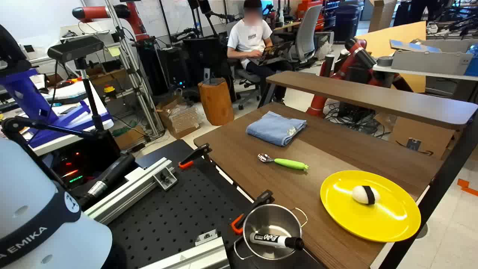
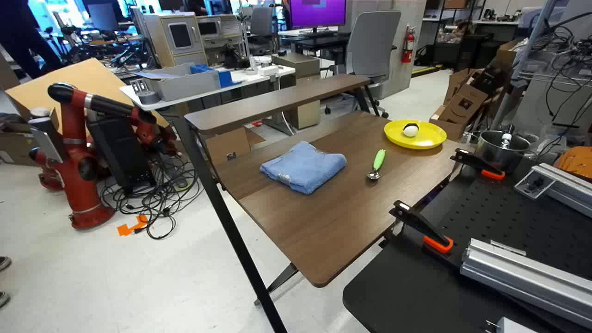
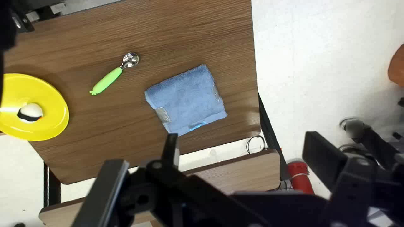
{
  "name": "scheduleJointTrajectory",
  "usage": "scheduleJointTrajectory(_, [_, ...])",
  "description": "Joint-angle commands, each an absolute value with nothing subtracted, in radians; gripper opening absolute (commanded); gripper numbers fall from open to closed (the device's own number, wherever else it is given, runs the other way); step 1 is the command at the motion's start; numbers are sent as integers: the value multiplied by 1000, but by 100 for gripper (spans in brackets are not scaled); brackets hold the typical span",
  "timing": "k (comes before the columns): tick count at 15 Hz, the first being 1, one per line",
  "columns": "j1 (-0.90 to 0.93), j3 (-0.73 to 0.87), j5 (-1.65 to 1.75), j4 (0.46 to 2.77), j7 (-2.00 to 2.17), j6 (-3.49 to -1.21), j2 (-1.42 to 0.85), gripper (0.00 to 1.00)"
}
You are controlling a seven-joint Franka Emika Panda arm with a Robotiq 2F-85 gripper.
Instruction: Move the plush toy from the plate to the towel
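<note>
Plainly in view, plush toy (image 1: 359,194) sits on yellow plate (image 1: 354,220); pincer (image 3: 241,138) spread wide

Small, rounded and white with a black band, the plush toy rests on the round yellow plate at the lower right of the frame in an exterior view. A folded blue towel (image 1: 270,129) lies near the upper middle of that frame, on the same wood-grain tabletop (image 1: 298,190), well apart from the plate. A green-handled spoon (image 1: 287,163) lies below the towel and left of the plate, apart from both. At bottom middle, a metal pot (image 1: 261,215) holds a tilted marker (image 1: 276,240). In the wrist view, the pincer's two fingers (image 3: 322,157) stand far apart at the bottom, gripping nothing; the towel shows near center, the plate cut off by the left edge. A person (image 1: 250,39) in a white T-shirt sits with a laptop (image 1: 274,54), top middle of an exterior view.
</note>
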State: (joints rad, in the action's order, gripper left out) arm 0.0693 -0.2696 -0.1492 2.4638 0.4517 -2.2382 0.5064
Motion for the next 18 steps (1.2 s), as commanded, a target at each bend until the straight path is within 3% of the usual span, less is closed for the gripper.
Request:
scheduleJointTrajectory(1, [80,-260,-142,2462,457,-2236,505,100])
scheduleJointTrajectory(9, [48,-257,-105,2484,464,-2263,467,100])
scheduleJointTrajectory(18, [-49,-133,-39,2636,406,-2476,299,100])
